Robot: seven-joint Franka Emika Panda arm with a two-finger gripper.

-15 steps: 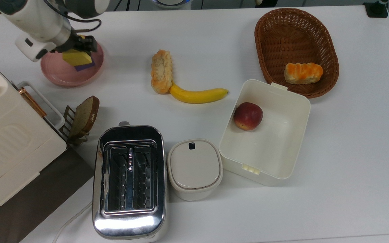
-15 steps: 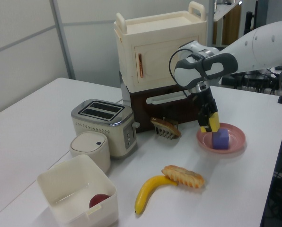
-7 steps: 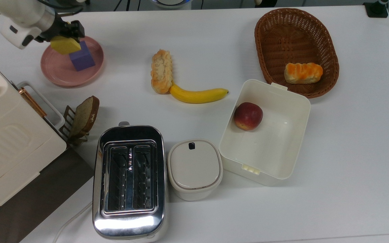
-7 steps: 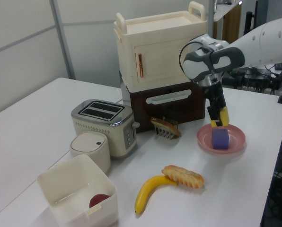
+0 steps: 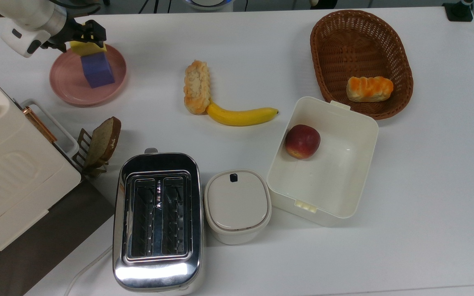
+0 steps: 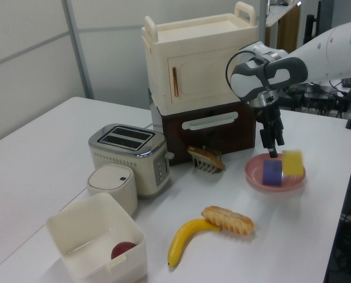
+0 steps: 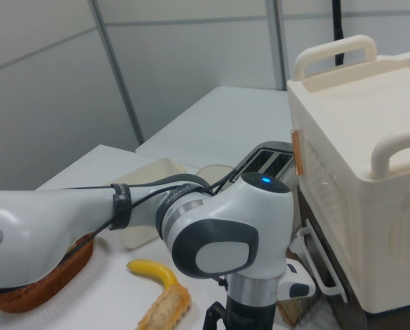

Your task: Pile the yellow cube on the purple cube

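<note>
White worktop point(image 5: 261, 49) carries a pink plate point(image 5: 66, 88) at ten o'clock in the top view. On it the purple cube point(image 5: 97, 70) sits with the yellow cube point(image 5: 87, 47) just beside it at eleven o'clock, not on top. The end effector point(image 5: 91, 33) hovers above, fingers apart and empty. A good redo, I judge, means regripping the yellow cube squarely, centring it over the purple one, and releasing only once the faces meet.

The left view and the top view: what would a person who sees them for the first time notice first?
The eye goes first to the pink plate at the top view's upper left, where the purple cube stands and the yellow cube sits beside it, not on top, blurred in the left view. The gripper hangs open just above them. Next come the shiny toaster at the top view's bottom and the banana in the middle.
</note>
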